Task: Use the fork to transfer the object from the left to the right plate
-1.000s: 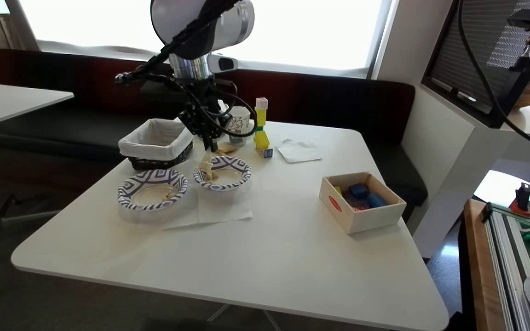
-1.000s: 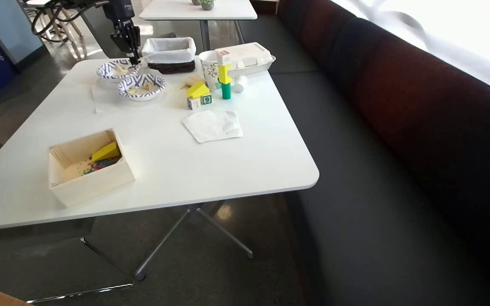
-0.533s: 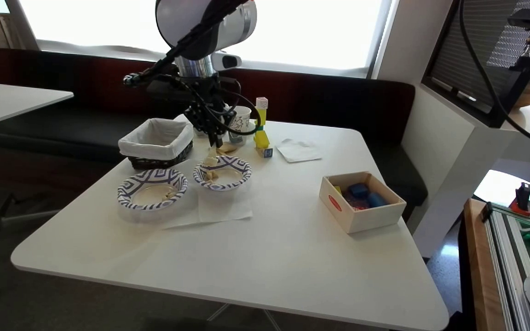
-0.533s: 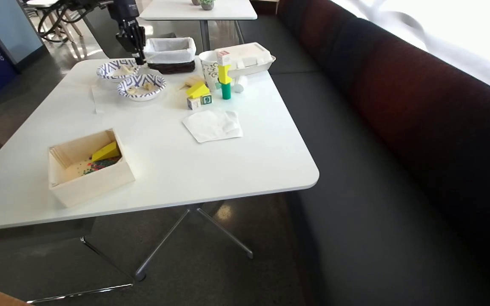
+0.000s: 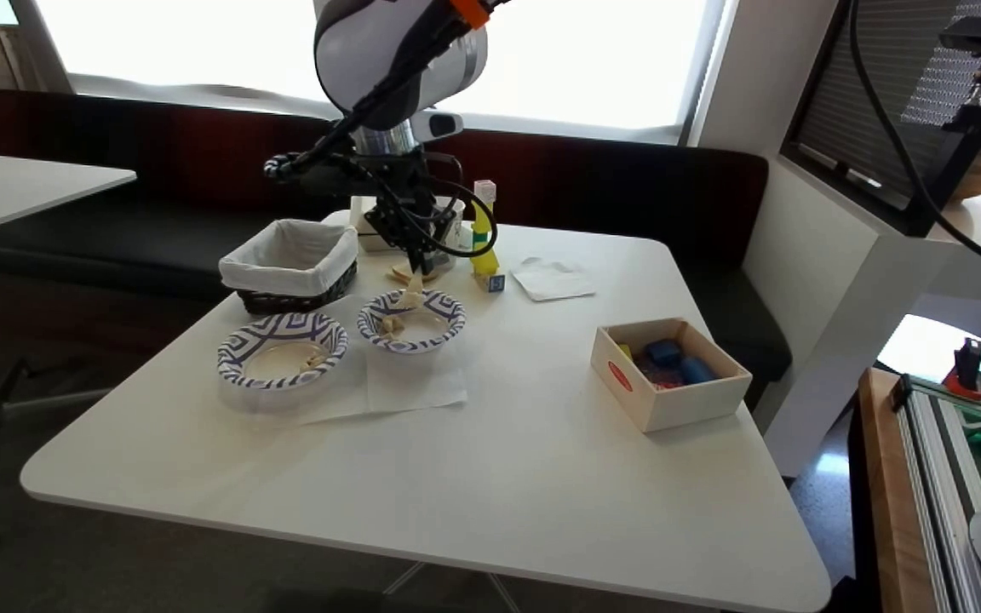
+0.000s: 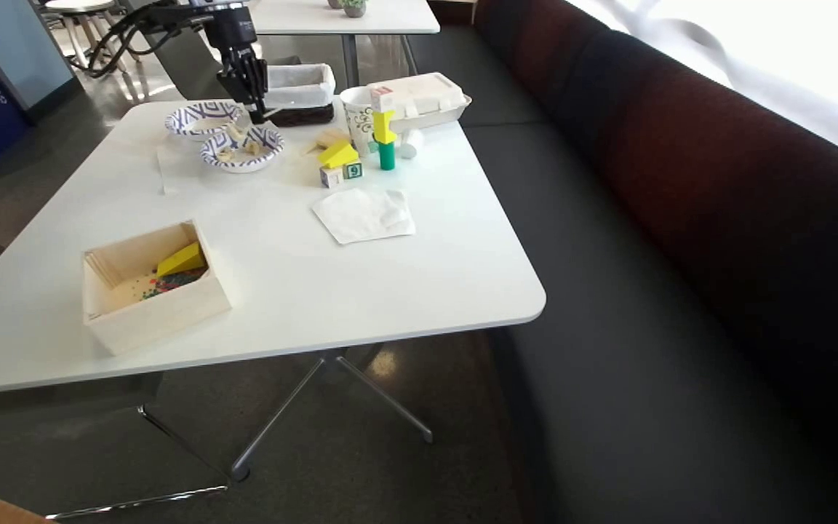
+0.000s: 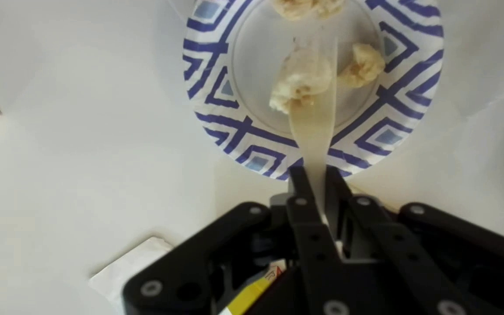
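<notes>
Fingers [image 7: 299,188] pinch the fork [image 7: 313,127] above the right plate [image 7: 210,48]; best lower the pale morsel [image 7: 289,89] well inside that plate, then tip it off gently

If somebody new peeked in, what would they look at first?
Probably the black gripper, shut on a pale fork with a pale lump at its tip, over a blue-patterned plate. Next, in both exterior views, the yellow-and-green tower near the cup, and the wooden box of blocks near the edge of the table.
</notes>
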